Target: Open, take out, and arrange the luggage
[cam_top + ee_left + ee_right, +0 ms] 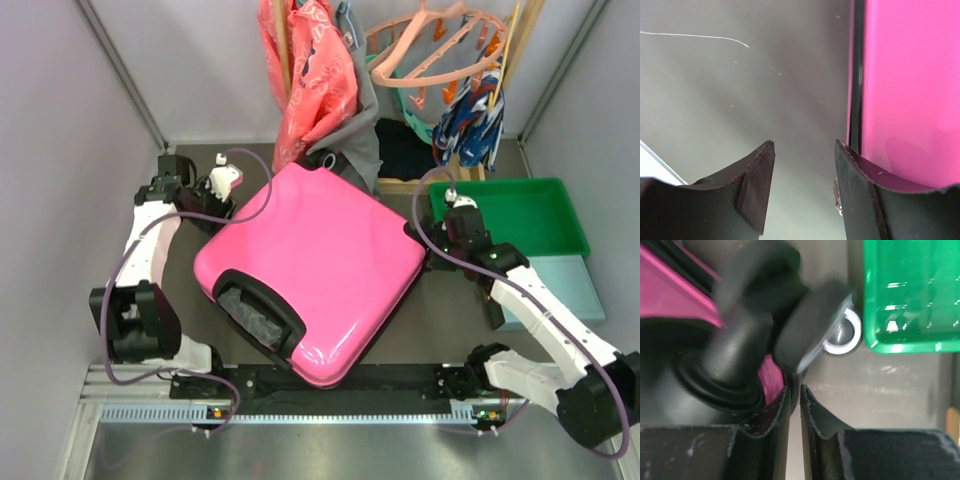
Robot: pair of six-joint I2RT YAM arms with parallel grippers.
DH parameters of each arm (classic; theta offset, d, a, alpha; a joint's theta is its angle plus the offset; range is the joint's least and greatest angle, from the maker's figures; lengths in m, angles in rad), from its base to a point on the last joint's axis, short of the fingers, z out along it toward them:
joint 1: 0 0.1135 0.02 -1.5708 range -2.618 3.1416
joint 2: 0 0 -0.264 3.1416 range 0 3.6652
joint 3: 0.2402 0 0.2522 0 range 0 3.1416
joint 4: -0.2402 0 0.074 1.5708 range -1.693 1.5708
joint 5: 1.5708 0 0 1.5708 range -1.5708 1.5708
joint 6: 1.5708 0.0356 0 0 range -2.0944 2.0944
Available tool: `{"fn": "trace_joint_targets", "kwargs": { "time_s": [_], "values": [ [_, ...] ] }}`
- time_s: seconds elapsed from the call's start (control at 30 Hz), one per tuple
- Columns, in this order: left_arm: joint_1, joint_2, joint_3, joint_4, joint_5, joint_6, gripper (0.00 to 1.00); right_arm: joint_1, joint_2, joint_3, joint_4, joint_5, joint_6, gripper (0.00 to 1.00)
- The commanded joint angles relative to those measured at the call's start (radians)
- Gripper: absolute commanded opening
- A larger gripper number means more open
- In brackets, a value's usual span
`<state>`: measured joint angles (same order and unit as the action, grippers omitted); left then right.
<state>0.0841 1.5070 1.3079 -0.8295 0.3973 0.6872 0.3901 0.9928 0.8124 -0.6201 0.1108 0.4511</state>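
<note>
The hot-pink luggage (pixel 310 270) lies flat and closed in the middle of the table, its black handle (pixel 262 310) facing the near edge. My left gripper (pixel 225 195) is open and empty at its far left corner. In the left wrist view the pink shell (pixel 910 90) and black zipper trim (pixel 856 75) run just past the right finger (pixel 855 185), with bare table between the fingers. My right gripper (pixel 450 235) is shut and empty at the luggage's right corner. Its tips (pixel 795 390) sit just below a black wheel (pixel 840 332) and the wheel housing.
A green plastic tray (pixel 520 215) stands right of the luggage, close to the wheel in the right wrist view (pixel 910 290). A pale teal flat box (pixel 560 290) lies in front of it. Hanging clothes (pixel 315 70) and hangers (pixel 430 45) crowd the back. Grey walls close both sides.
</note>
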Motion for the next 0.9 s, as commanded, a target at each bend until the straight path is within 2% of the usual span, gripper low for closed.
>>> {"fn": "trace_joint_targets", "kwargs": {
  "time_s": [0.0, 0.2, 0.4, 0.57, 0.73, 0.83, 0.87],
  "values": [
    [-0.027, -0.141, -0.059, -0.102, 0.14, 0.064, 0.57, 0.064, 0.105, 0.074, 0.178, -0.057, 0.095, 0.15],
    [-0.041, -0.295, -0.171, -0.154, 0.189, 0.159, 0.57, 0.168, 0.236, 0.223, 0.227, -0.056, 0.095, 0.17],
    [-0.046, -0.421, -0.219, -0.215, 0.218, 0.242, 0.58, 0.239, 0.461, 0.444, 0.23, -0.094, 0.057, 0.2],
    [-0.049, -0.455, -0.262, -0.252, 0.222, 0.275, 0.58, 0.292, 0.637, 0.623, 0.244, -0.097, 0.054, 0.22],
    [-0.049, -0.473, -0.285, -0.235, 0.228, 0.269, 0.58, 0.316, 0.739, 0.732, 0.244, -0.106, 0.057, 0.25],
    [-0.055, -0.475, -0.269, -0.235, 0.271, 0.241, 0.58, 0.316, 0.747, 0.78, 0.197, -0.059, 0.015, 0.3],
    [-0.055, -0.478, -0.265, -0.235, 0.279, 0.229, 0.58, 0.316, 0.738, 0.786, 0.177, -0.037, -0.021, 0.35]
  ]
}}
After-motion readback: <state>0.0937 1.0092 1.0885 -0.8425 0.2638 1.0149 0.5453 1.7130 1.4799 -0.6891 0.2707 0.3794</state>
